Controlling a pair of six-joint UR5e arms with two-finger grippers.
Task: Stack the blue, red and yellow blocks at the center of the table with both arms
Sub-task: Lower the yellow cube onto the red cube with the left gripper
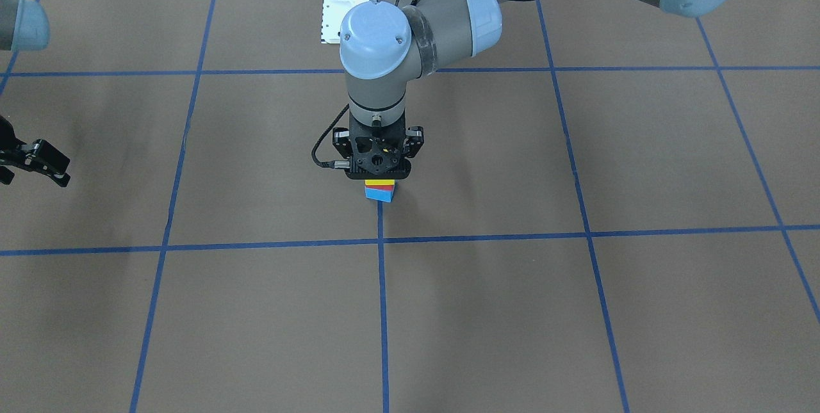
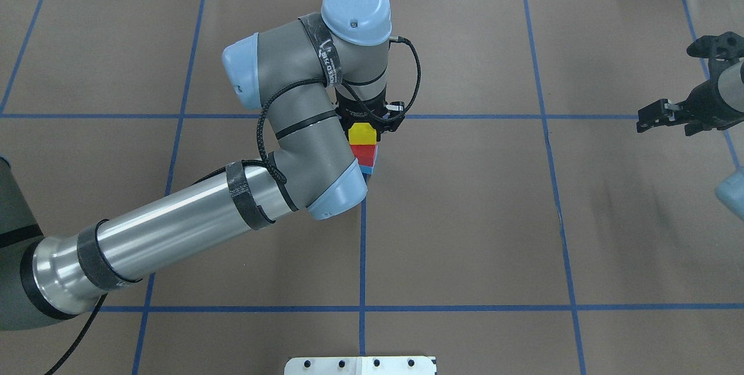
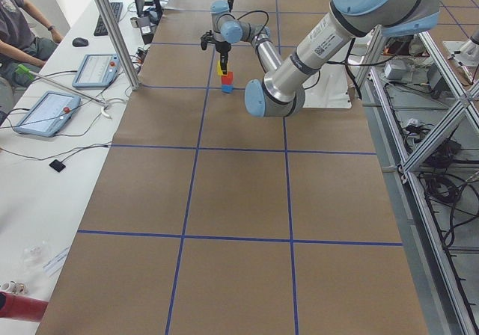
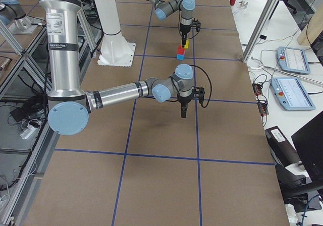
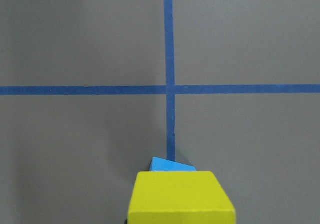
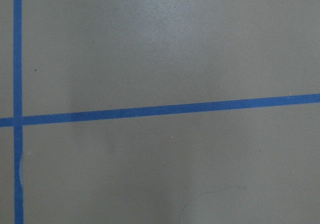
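Observation:
A stack stands near the table's centre by a blue tape crossing: blue block at the bottom, red block on it, yellow block on top. My left gripper points straight down over the stack and is shut on the yellow block, which sits on or just above the red one. In the left wrist view the yellow block fills the bottom centre, with a corner of the blue block behind it. My right gripper hangs open and empty, far out to my right.
Brown table cover with a grid of blue tape lines. A white base plate sits at the near edge. Operators' tablets lie on a side table beyond the far edge.

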